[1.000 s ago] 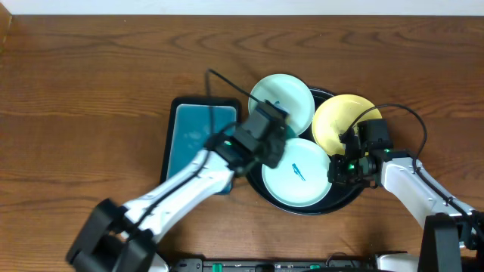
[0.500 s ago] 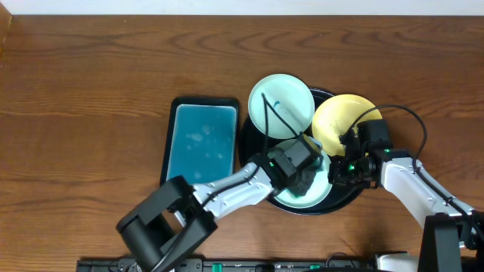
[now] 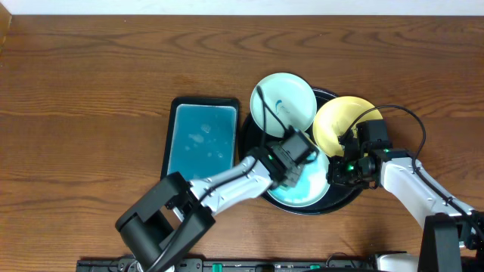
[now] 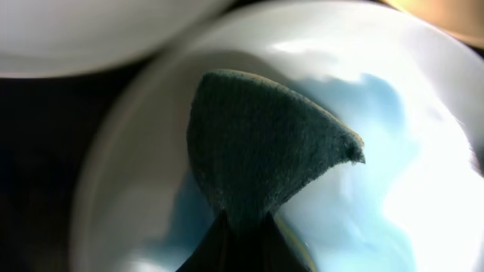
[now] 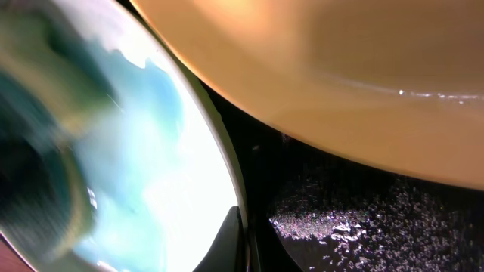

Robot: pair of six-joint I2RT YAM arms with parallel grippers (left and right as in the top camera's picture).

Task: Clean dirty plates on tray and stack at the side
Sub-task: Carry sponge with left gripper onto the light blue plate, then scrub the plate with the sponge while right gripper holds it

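— How is the plate under work lying?
— The lower mint plate (image 3: pixel 310 193) is laid flat and face-up in the near part of the tray (image 3: pixel 249 140). Being round, it has no long axis. Its middle is covered from overhead by the left gripper (image 3: pixel 293 168).

— What is held there?
— A dark teal sponge (image 4: pixel 261 151) is pinched at its narrow end between fingers (image 4: pixel 215 257) drawn almost together. Its broad, rounded end is pointed away from the wrist and set against the wet, blue-tinted face of the plate.

— And the other arm?
— The right gripper (image 3: pixel 334 174) is placed at that plate's right edge. In its wrist view the white rim is seen running down between the two fingertips, which are closed on it.

— The other plates?
— The upper mint plate (image 3: pixel 283 102) and the yellow plate (image 3: pixel 340 121) are set side by side at the far side, both lapping over the tray's far rim. A small dark mark is seen at the upper plate's centre. Only slivers of black tray floor, beaded with droplets, are left between the three.

— Room around?
— A rectangular tray (image 3: pixel 200 143), teal inside, is set just beside the round tray's left rim, its long axis running near to far. Broad brown wood of the table (image 3: pixel 91 75) is shown to the left and along the far side.
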